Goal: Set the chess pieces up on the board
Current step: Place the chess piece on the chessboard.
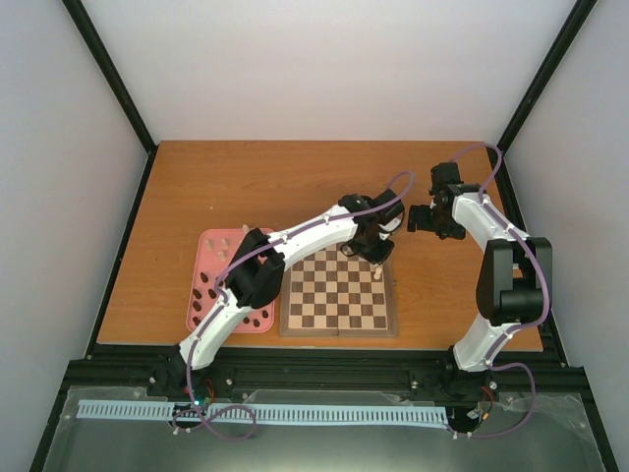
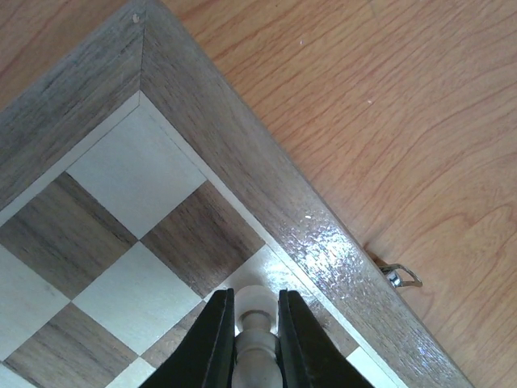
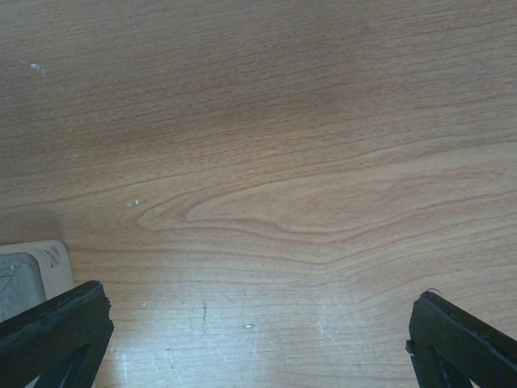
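Left hand (image 1: 374,263) with cream piece (image 1: 374,272) at board (image 1: 334,301) far-right corner; right hand (image 1: 417,218) over table (image 1: 246,177).

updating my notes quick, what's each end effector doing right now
Left end effector: closed on a white chess piece.
Right end effector: open, holding nothing.

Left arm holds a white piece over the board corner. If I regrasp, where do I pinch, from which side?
Pinch the white piece on its slim stem, squeezed from opposite sides, coming down from above as the left gripper does now. It is narrow and round, and the wider end showing at the fingertips should help stop it sliding through.
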Controlling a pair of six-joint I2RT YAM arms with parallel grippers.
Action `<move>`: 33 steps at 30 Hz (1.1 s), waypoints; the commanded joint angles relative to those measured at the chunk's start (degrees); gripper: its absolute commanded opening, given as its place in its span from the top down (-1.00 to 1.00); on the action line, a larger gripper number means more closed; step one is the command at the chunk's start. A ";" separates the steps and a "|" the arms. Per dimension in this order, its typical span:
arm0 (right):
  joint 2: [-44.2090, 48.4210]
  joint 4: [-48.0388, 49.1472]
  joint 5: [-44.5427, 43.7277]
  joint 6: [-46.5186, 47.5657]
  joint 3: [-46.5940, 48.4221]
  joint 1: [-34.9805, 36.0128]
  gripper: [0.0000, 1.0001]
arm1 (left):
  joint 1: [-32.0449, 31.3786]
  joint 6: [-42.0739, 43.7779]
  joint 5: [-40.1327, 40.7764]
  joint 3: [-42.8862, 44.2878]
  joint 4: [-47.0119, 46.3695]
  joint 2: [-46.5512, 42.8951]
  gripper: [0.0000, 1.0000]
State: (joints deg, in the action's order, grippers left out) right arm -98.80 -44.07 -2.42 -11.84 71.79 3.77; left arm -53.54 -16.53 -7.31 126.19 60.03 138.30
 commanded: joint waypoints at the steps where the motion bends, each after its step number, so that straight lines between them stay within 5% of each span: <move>1: 1.51 0.30 -1.08 0.32 0.07 -0.51 -1.00 | -0.47 1.22 -0.64 2.66 0.37 1.25 0.87; 13: 1.80 0.26 -1.10 0.50 -0.33 -0.45 -1.00 | -1.07 1.59 -0.54 2.99 0.63 2.06 0.70; 33: 2.05 -0.05 -0.40 0.24 0.87 -0.48 -1.00 | -1.06 3.04 0.57 4.89 2.45 -1.00 0.01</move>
State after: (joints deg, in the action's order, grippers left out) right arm -98.61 -44.10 -2.57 -11.79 71.79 3.77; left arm -53.89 -14.74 -6.94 127.44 60.97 139.39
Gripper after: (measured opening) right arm 0.999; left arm 0.453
